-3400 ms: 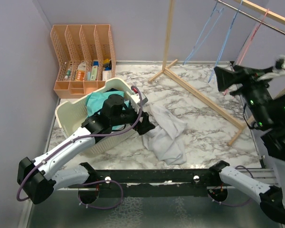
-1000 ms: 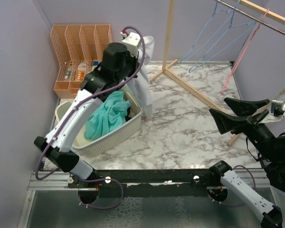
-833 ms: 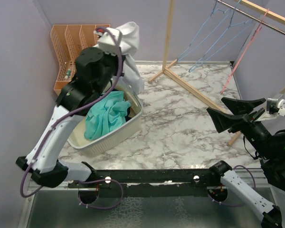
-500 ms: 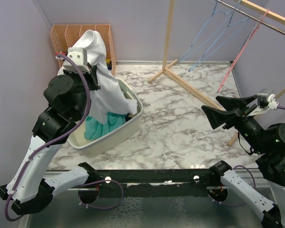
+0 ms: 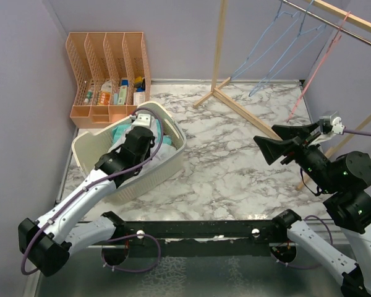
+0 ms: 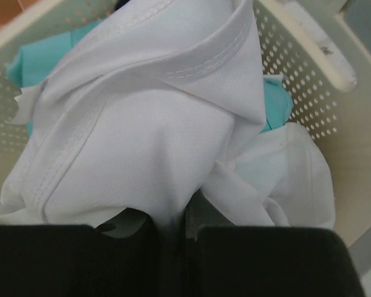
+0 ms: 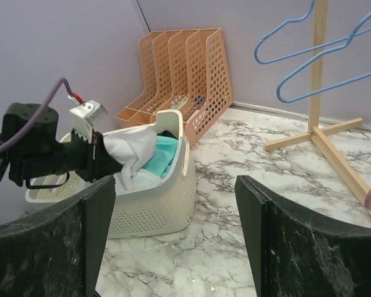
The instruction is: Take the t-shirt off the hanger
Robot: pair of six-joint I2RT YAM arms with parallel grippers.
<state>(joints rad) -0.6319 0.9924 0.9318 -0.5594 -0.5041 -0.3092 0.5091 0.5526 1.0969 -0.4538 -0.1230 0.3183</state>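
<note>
While left pincer (image 6: 172, 218), down in the basket (image 6: 309, 59), seemingly clamps t-shirt (image 6: 142, 124), right pincer (image 7: 173, 192) hovers wide

The white t-shirt (image 6: 142, 142) lies crumpled inside the cream laundry basket (image 6: 297, 80).

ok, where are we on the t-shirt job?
Done: the white t-shirt is off; the visible hangers hang bare, and it lies bunched in the basket on teal clothes. In hand: the left gripper is shut on it. Left: probably let go, withdraw. The right gripper is open, empty.
</note>
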